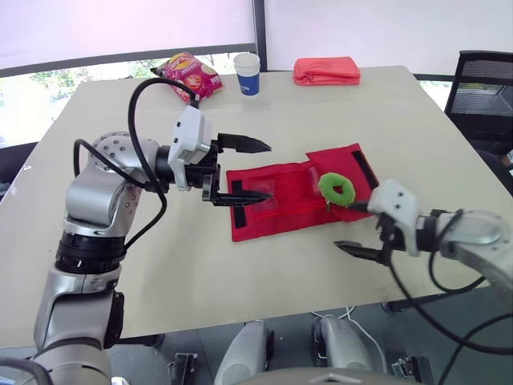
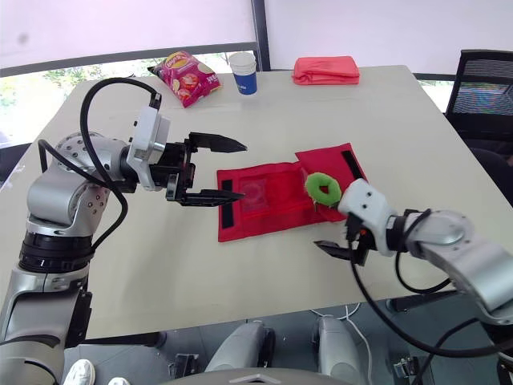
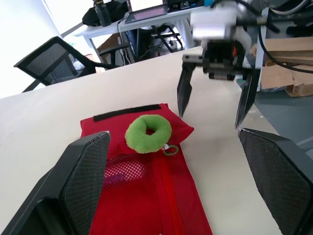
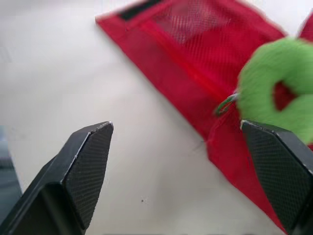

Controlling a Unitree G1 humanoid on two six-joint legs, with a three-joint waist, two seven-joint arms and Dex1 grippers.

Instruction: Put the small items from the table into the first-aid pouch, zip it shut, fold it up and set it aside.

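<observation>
We had the red pouch [image 1: 272,210] lying open on the tabletop [image 1: 200,277], long axis left-right between the arms. The left gripper [image 1: 267,171], wide open, sat over its left end. The right gripper [image 1: 341,226], also wide, sat off its right end. The green ring [image 1: 337,188] lay on that right end, just beside it, so we judged the right arm nearer.

The pouch [image 1: 276,200] is lying unfolded mid-table [image 1: 120,265], with the plush ring [image 1: 337,188] sitting on its right part. Along the far edge, the snack bag [image 1: 187,75] is lying leftmost, the cup [image 1: 248,74] standing beside it and the folded cloth [image 1: 326,70] resting further right. The left gripper [image 1: 269,171] is hanging at the pouch's left end, the right gripper [image 1: 345,226] at its near right corner.
</observation>
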